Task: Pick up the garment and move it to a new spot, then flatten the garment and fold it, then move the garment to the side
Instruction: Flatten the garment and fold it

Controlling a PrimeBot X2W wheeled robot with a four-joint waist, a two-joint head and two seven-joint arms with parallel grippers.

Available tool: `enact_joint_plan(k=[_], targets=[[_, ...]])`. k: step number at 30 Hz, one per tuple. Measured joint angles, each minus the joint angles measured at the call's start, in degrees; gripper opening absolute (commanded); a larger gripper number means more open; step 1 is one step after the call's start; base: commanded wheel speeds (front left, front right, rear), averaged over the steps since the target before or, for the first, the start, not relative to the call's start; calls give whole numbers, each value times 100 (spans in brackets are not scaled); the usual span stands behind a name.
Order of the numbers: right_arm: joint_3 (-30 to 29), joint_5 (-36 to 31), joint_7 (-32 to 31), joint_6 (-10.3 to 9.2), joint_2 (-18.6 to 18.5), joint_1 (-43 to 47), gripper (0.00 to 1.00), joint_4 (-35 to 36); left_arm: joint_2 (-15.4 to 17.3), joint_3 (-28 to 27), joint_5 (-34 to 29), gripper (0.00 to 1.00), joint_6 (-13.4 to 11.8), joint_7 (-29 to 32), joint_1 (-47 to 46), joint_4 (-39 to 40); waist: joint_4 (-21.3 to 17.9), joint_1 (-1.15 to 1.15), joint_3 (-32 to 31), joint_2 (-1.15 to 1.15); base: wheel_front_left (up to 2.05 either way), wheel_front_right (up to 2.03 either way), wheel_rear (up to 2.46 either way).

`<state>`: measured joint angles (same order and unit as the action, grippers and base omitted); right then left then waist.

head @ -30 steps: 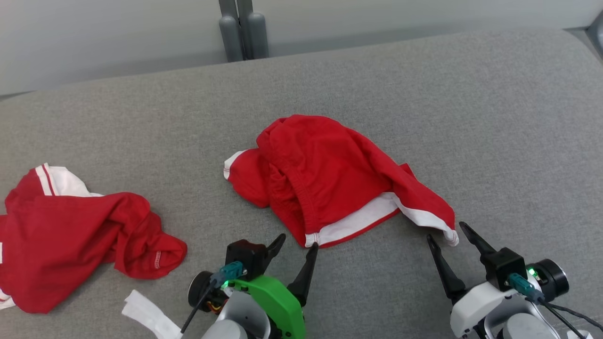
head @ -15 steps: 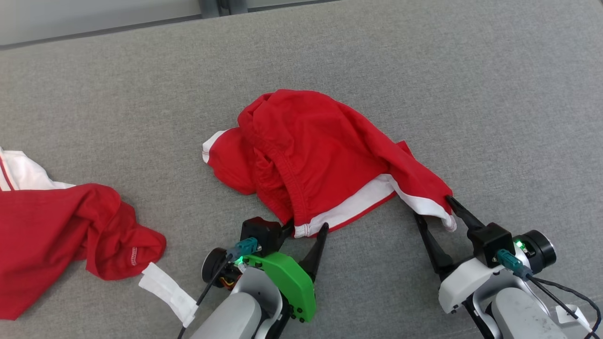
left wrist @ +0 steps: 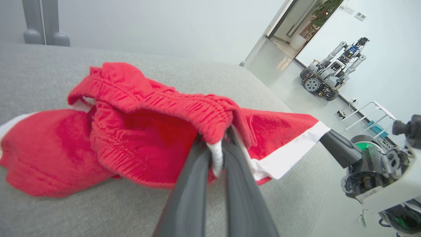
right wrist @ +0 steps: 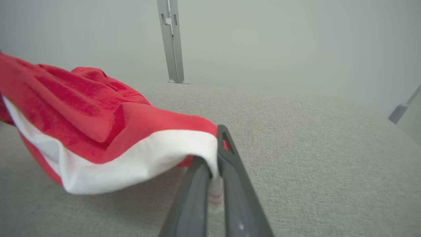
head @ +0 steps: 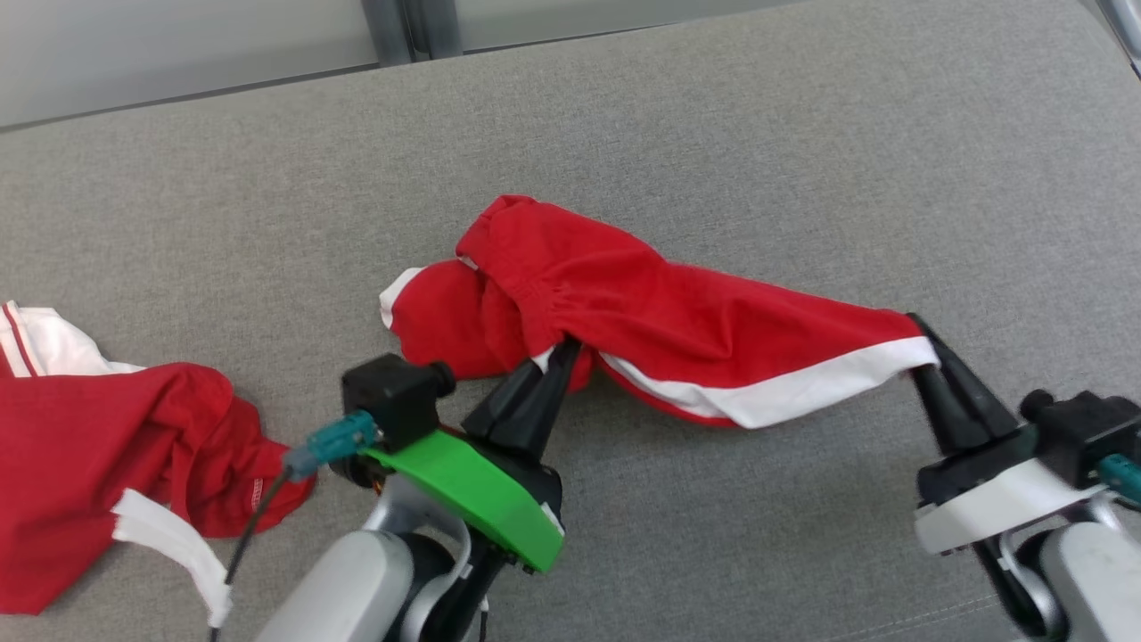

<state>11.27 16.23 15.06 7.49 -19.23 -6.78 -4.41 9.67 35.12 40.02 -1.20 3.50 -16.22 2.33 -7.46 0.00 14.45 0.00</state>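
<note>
The garment (head: pixel 642 312) is a pair of red shorts with white trim, stretched between my two grippers above the grey surface. My left gripper (head: pixel 560 355) is shut on its near edge by the elastic waistband; the left wrist view shows white fabric (left wrist: pixel 217 154) pinched between the fingers (left wrist: pixel 194 177). At the right, my right gripper (head: pixel 923 343) is shut on the white hem corner, which the right wrist view shows clamped between its fingers (right wrist: pixel 230 164). The garment's (right wrist: pixel 85 108) left part still rests on the surface.
A second red and white garment (head: pixel 116 437) lies crumpled at the left, with a white strip (head: pixel 169 548) beside it. Grey posts (head: pixel 410 27) stand beyond the surface's far edge. In the left wrist view another wheeled robot (left wrist: pixel 332 75) stands on the floor far off.
Both grippers closed on the garment's near edge and lifted it, the right one pulling its corner to the right so the cloth stretched out. The head camera also shifted.
</note>
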Motion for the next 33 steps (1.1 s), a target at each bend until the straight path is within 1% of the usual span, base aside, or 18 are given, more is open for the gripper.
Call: enact_joint_plan(k=[2,4,6,7,8,10,12,13,15,18,20,21,23,24,25,27,30,33], targets=[[-256,241,-103,1,-403,65,0,559,270,-191,121,0,-80,447,-138,960,15,0,0,0,0,0,0],[-474,433,-371,0,-760,7,0,1056,461,-393,289,0,-165,890,-435,1461,25,0,47,0,0,0,0],[-649,777,-731,0,-1079,-302,0,1596,644,-632,372,0,-264,1372,-987,1823,34,0,137,0,0,0,0],[-680,915,-862,0,-1163,-427,0,1733,657,-703,420,0,-298,1517,-1178,1887,34,0,170,0,0,0,0],[-750,1098,-1126,1,-1388,-710,0,1930,666,-811,513,0,-371,1807,-1621,1951,31,0,248,0,0,0,0],[-860,1484,-1517,0,-1650,-1245,0,2065,606,-967,541,0,-497,2142,-2406,1869,27,0,393,0,0,0,0],[-883,1727,-1878,1,-1848,-1972,0,2042,506,-1077,510,0,-559,2407,-3362,1521,22,0,594,0,0,0,0],[-875,1938,-2034,0,-1842,-2337,0,1973,427,-1129,488,0,-599,2458,-3737,1305,20,0,690,0,0,0,0],[-779,2069,-2399,1,-1819,-3146,0,1692,289,-1159,311,0,-620,2528,-4537,746,12,0,923,0,0,0,0],[-611,2119,-2816,0,-1611,-4702,0,1038,-97,-1276,124,0,-567,2221,-5941,-385,-3,1,1372,0,0,0,0],[-671,1859,-2718,1,-1333,-5726,0,620,-246,-1257,-159,0,-476,1915,-6710,-1053,-8,1,1658,0,0,0,0],[-676,1692,-2672,-1,-1156,-6302,0,335,-323,-1296,-261,0,-435,1601,-7109,-1426,-10,1,1826,0,0,0,0],[-659,1344,-2436,0,-706,-7289,0,-247,-354,-1326,-575,0,-199,880,-7870,-2123,-18,2,2152,0,0,0,0],[-625,1195,-2310,0,-538,-7591,0,-485,-392,-1413,-589,0,-168,579,-8116,-2382,-23,2,2275,0,0,0,0],[-592,1000,-2061,1,-343,-7917,0,-743,-427,-1450,-592,0,-57,264,-8370,-2674,-31,2,2422,0,0,0,0],[-425,698,-1657,3,-162,-8415,0,-1133,-437,-1468,-762,0,81,-260,-8699,-3215,-52,2,2673,0,0,0,0],[-167,311,-1099,3,-87,-8947,0,-1648,-421,-1354,-975,0,371,-925,-9146,-3777,-91,1,3026,0,0,0,0],[174,118,-550,1,-113,-8884,0,-2189,-416,-1345,-1004,0,575,-1527,-9158,-4276,-117,1,3364,0,0,0,0]])
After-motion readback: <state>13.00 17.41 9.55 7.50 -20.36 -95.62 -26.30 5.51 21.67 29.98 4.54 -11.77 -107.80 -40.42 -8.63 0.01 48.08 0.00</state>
